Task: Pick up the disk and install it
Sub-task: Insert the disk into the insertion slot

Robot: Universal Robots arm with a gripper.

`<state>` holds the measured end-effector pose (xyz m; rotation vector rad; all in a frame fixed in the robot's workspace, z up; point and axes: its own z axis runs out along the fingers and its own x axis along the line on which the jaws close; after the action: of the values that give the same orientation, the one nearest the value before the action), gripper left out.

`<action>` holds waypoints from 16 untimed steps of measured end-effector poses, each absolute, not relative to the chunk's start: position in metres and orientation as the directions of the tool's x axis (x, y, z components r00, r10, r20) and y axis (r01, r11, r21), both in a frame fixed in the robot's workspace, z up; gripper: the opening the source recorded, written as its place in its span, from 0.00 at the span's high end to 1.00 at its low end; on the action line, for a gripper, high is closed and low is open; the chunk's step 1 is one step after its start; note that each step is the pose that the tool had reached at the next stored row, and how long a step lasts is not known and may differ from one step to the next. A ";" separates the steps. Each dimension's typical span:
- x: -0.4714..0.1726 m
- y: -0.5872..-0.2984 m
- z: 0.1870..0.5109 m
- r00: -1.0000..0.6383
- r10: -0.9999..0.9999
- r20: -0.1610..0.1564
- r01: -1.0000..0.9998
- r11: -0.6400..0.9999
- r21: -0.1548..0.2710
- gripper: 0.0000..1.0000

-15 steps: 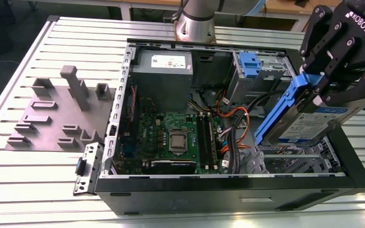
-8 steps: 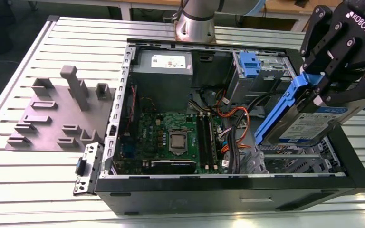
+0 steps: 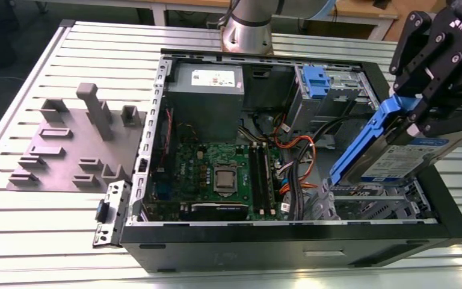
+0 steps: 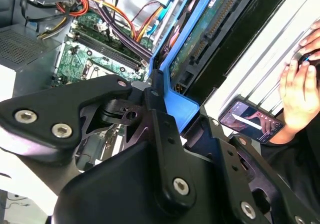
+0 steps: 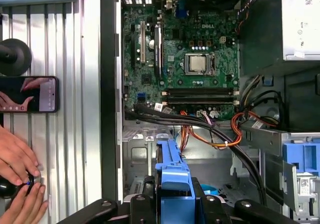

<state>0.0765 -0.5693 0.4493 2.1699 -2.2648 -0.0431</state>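
In the exterior view my gripper (image 3: 420,118) is shut on the disk (image 3: 399,159), a silver drive with a white-and-blue label and blue rails. It hangs tilted, one end down, over the front drive cage (image 3: 375,205) at the right end of the open computer case (image 3: 295,238). In the second wrist view the black fingers (image 4: 75,114) clamp the blue rail (image 4: 175,102), and the disk's green underside (image 4: 200,44) with its connector shows beyond. The first wrist view has the blue rail (image 5: 172,181) held upright above the metal bay floor (image 5: 145,149).
Inside the case are a grey power supply (image 3: 207,96), a green motherboard (image 3: 215,174), orange and black cables (image 3: 295,156) and another blue carrier (image 3: 315,78) in a front bay. A grey fixture plate (image 3: 70,144) lies left of the case. A person's hands (image 5: 17,184) and a phone (image 5: 30,94) rest on the table.
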 end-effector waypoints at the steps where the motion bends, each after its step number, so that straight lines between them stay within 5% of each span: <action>1: 0.076 -0.570 0.449 -0.043 -0.999 -0.016 -0.999 0.043 0.023 0.64; 16: 0.078 -0.572 0.439 -0.043 -0.999 -0.016 -0.999 0.042 0.023 0.64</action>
<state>0.0780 -0.5717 0.4390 2.1704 -2.2644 -0.0431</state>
